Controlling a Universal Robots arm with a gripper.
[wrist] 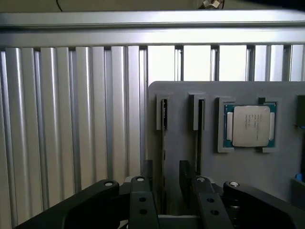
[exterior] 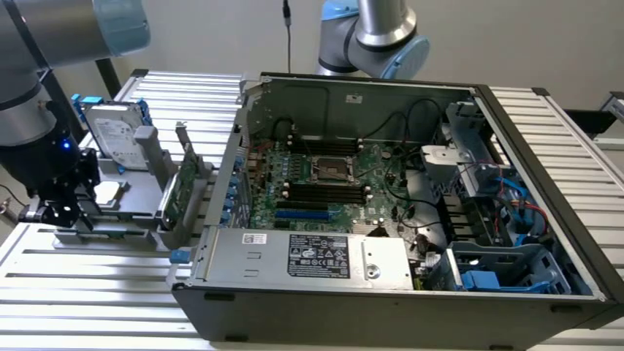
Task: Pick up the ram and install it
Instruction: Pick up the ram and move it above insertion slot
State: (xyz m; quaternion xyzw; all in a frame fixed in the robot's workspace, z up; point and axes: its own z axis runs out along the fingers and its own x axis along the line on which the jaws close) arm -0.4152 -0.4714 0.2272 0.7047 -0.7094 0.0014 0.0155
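The arm (exterior: 28, 88) is built from round, silver-grey metal tube sections joined by cylindrical joint housings (exterior: 375, 33). Each housing is closed by a light blue cap (exterior: 125, 29). A 2nd cap of the same colour appears on the far joint. The wrist section (exterior: 39, 164) is black and carries 1 small blue indicator light (exterior: 66, 144). The gripper (exterior: 58, 212) is matt black and assembled from angular link bars (wrist: 90, 200). 4 round silver pivot pins (wrist: 139, 180) cross the linkage. The 2 fingers (wrist: 187, 171) are flat, dark, rectangular blades.
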